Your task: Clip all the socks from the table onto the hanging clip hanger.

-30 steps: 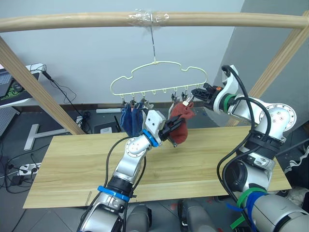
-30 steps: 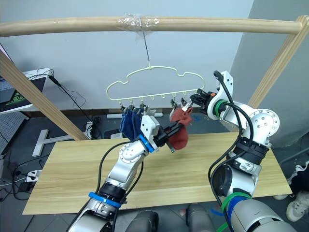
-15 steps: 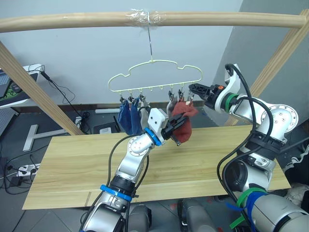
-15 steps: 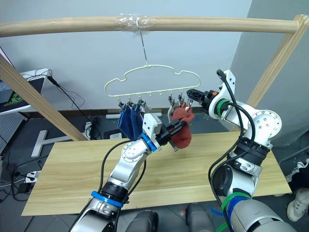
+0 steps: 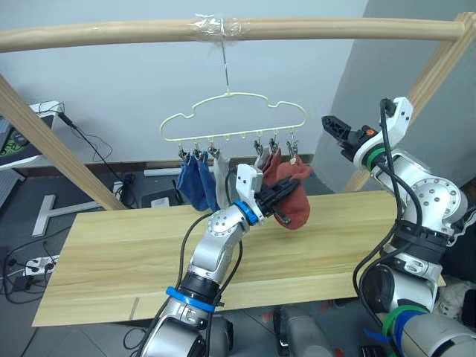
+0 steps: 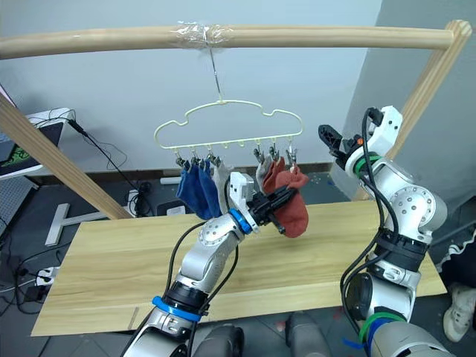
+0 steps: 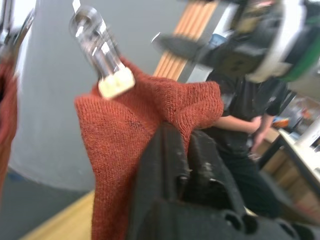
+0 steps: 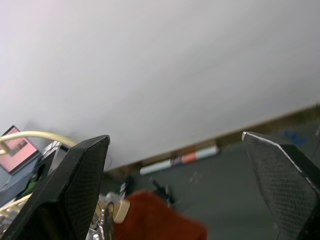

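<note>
Coarse knitted rust-red sock, shiny metal clip, matt grained wood table.

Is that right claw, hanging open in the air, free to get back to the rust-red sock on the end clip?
Probably yes. The right claw hovers open beside the pale cloud-shaped wire hanger, with bare air between it and the rust-red sock. The left claw grips that sock from the opposite side, so the near side looks free.

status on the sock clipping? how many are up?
Done: blue socks, a light grey sock and rust-red socks hang from the pale yellow cloud-shaped wire clip hanger; exact count unclear. In hand: left pincer shut on the last rust-red sock, already clipped. Right pincer open. Left: release.
</note>
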Available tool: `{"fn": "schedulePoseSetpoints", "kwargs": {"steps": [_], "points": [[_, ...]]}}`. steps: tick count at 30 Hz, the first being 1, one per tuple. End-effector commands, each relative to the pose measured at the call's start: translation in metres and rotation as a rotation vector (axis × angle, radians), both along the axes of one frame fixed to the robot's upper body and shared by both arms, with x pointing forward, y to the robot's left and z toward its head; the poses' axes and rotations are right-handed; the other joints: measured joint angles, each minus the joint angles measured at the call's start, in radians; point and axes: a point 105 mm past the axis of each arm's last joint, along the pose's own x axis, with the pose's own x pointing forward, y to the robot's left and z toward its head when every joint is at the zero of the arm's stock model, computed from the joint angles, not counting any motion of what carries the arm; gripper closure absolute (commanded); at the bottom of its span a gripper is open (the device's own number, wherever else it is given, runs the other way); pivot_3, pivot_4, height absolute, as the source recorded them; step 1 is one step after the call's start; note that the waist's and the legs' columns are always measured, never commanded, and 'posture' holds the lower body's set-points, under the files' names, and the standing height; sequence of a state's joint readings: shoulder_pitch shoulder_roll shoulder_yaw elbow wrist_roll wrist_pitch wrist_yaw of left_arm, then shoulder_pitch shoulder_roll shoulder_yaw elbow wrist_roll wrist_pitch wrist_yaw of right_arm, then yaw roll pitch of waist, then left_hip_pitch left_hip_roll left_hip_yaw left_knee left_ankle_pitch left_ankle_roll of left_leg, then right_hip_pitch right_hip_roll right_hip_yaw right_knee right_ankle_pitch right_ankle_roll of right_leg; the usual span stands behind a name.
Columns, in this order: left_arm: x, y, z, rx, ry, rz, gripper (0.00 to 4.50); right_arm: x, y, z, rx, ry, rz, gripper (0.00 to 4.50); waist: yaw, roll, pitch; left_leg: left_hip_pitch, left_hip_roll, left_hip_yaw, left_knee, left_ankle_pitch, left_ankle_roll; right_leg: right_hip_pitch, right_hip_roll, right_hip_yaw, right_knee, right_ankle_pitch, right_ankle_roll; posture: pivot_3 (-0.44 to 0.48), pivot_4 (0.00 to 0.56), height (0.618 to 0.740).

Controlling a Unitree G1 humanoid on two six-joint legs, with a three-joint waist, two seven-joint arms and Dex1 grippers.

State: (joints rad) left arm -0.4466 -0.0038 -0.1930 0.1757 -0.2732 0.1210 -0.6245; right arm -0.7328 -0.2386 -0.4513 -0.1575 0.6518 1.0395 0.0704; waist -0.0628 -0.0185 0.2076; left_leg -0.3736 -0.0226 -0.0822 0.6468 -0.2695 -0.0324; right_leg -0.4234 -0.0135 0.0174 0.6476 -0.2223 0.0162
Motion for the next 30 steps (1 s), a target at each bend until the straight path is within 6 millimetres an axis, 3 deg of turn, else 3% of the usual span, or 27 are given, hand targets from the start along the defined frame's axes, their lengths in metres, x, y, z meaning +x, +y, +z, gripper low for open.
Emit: {"fn": "schedulePoseSetpoints", "kwargs": {"steps": [1, 5, 10, 13, 15, 17, 19, 22, 24, 28, 30], "points": [[0.001, 0.001, 0.004, -0.006, -0.005, -0.023, 2.92, -0.008, 0.006, 0.009, -0.095, -0.096, 0.029, 0.0, -0.002, 0.0, 0.0, 0.0, 0.0, 0.0, 0.0, 0.0, 0.0, 0.0, 0.0, 0.0, 0.0, 0.0, 0.0, -0.107, 0.174, 0.74], [0.003, 0.012, -0.005, 0.025, 0.015, -0.006, 1.76, -0.012, 0.006, -0.002, -0.187, -0.108, 0.046, 0.0, -0.002, 0.0, 0.0, 0.0, 0.0, 0.0, 0.0, 0.0, 0.0, 0.0, 0.001, 0.001, 0.0, -0.001, 0.002, -0.102, 0.173, 0.74], [-0.002, 0.04, -0.014, 0.097, 0.009, 0.04, 0.25, -0.02, 0.003, -0.023, -0.34, -0.114, 0.069, 0.0, -0.002, 0.0, 0.0, 0.001, 0.0, 0.0, 0.0, 0.0, 0.0, 0.001, 0.0, 0.001, 0.0, -0.002, 0.002, -0.091, 0.174, 0.74], [-0.009, 0.066, -0.019, 0.15, 0.011, 0.078, 0.25, -0.026, 0.002, -0.035, -0.401, -0.124, 0.105, 0.0, 0.0, 0.0, 0.0, 0.001, 0.001, 0.0, 0.0, 0.0, 0.0, 0.0, 0.0, 0.001, 0.0, -0.002, 0.002, -0.074, 0.174, 0.74], [-0.015, 0.099, -0.019, 0.196, 0.016, 0.141, 0.25, -0.035, 0.0, -0.045, -0.467, -0.14, 0.163, 0.0, 0.001, 0.0, 0.0, 0.001, 0.001, 0.0, 0.0, 0.0, 0.0, 0.001, 0.0, 0.001, 0.0, -0.002, 0.003, -0.074, 0.174, 0.74], [-0.02, 0.148, -0.022, 0.305, 0.032, 0.258, 0.25, -0.045, -0.009, -0.053, -0.592, -0.173, 0.217, 0.0, 0.002, 0.0, 0.0, 0.001, 0.001, 0.0, -0.001, 0.0, 0.0, 0.001, 0.0, 0.001, 0.0, -0.002, 0.003, -0.052, 0.175, 0.74], [-0.026, 0.185, -0.027, 0.392, 0.074, 0.336, 0.25, -0.052, -0.014, -0.059, -0.684, -0.198, 0.266, 0.0, 0.003, 0.0, 0.001, 0.002, 0.002, 0.0, -0.001, 0.0, 0.0, 0.0, -0.002, 0.001, 0.0, -0.002, 0.003, -0.033, 0.172, 0.74], [-0.043, 0.251, -0.025, 0.521, 0.117, 0.467, 0.25, -0.07, -0.018, -0.067, -0.743, -0.215, 0.383, 0.0, 0.006, -0.001, 0.001, 0.005, 0.002, 0.0, -0.001, 0.0, 0.0, 0.003, -0.003, 0.0, -0.001, -0.002, 0.003, 0.008, 0.162, 0.74], [-0.052, 0.277, -0.021, 0.592, 0.119, 0.522, 0.25, -0.08, -0.021, -0.072, -0.786, -0.221, 0.444, 0.0, 0.012, -0.001, 0.001, 0.007, 0.002, 0.001, -0.001, 0.0, 0.0, 0.004, -0.003, 0.0, -0.001, -0.003, 0.002, 0.019, 0.158, 0.74], [-0.063, 0.298, -0.019, 0.64, 0.14, 0.542, 0.25, -0.092, -0.023, -0.08, -0.81, -0.21, 0.541, 0.0, 0.034, -0.001, 0.001, 0.007, 0.001, 0.002, 0.0, 0.0, 0.0, 0.004, -0.005, 0.0, -0.001, -0.003, 0.002, 0.045, 0.145, 0.74], [-0.075, 0.317, -0.017, 0.673, 0.161, 0.565, 0.25, -0.096, -0.033, -0.082, -0.785, -0.166, 0.552, 0.0, 0.038, -0.003, 0.0, 0.007, 0.001, 0.003, 0.0, 0.0, 0.0, 0.005, -0.006, 0.0, -0.001, -0.003, 0.003, 0.067, 0.131, 0.74]]}}
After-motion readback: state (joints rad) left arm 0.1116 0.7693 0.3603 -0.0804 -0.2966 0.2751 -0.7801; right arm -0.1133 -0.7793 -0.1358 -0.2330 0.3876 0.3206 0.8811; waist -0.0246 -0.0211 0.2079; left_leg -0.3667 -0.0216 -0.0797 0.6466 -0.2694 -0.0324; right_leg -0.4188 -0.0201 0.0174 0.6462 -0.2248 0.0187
